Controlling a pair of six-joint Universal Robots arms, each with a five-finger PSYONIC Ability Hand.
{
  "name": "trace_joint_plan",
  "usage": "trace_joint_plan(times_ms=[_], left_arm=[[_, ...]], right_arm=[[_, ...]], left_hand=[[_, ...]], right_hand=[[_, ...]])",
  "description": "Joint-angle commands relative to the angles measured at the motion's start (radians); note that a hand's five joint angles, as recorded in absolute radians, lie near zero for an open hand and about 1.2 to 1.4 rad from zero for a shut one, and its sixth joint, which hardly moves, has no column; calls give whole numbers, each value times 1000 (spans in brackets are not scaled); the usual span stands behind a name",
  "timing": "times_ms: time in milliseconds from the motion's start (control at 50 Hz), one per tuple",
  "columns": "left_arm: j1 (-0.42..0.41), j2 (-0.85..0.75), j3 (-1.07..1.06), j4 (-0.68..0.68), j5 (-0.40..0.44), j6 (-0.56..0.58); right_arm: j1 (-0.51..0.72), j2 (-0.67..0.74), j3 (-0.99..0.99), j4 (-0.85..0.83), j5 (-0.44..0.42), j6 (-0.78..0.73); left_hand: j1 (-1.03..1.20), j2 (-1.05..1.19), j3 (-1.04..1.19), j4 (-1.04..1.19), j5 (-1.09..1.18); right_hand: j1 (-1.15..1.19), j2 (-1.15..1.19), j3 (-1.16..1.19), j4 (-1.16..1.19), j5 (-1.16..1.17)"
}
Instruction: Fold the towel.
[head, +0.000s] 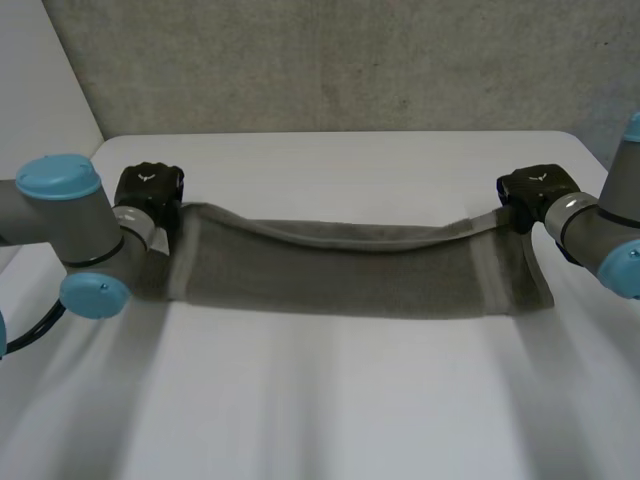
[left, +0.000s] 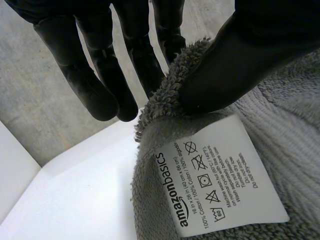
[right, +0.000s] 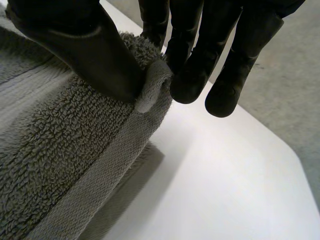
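Observation:
A grey towel (head: 350, 270) stretches across the white table, its far edge lifted and sagging in the middle. My left hand (head: 148, 192) pinches the towel's far left corner (left: 165, 95) between thumb and fingers (left: 145, 70); a white care label (left: 220, 175) hangs just under the thumb. My right hand (head: 535, 192) pinches the far right corner (right: 152, 82) the same way, thumb pressing the hem against the fingers (right: 187, 75). The towel's near edge lies on the table.
The white table (head: 330, 400) runs wide in front of the towel. Its far edge meets a grey wall (head: 330, 60). Past the right hand the table's rounded corner (right: 295, 155) drops to grey floor.

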Motion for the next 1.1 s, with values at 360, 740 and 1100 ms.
trace_joint_plan(times_ms=[360, 740, 1100], left_arm=[[-46, -81, 72, 13, -35, 76], [-54, 241, -226, 185, -38, 143], [-39, 405, -551, 150, 77, 39]], right_arm=[[19, 69, -30, -111, 68, 1], [5, -293, 209, -189, 46, 3], [5, -362, 416, 69, -67, -70]], left_hand=[[-1236, -1324, -1372, -1349, -1475], [-1233, -1321, -1369, -1346, -1473], [-1195, -1283, -1331, -1308, -1434]], right_hand=[[-1146, -1130, -1175, -1164, -1151], [-1146, -1130, -1175, -1164, -1151], [-1126, -1110, -1156, -1145, -1132]])
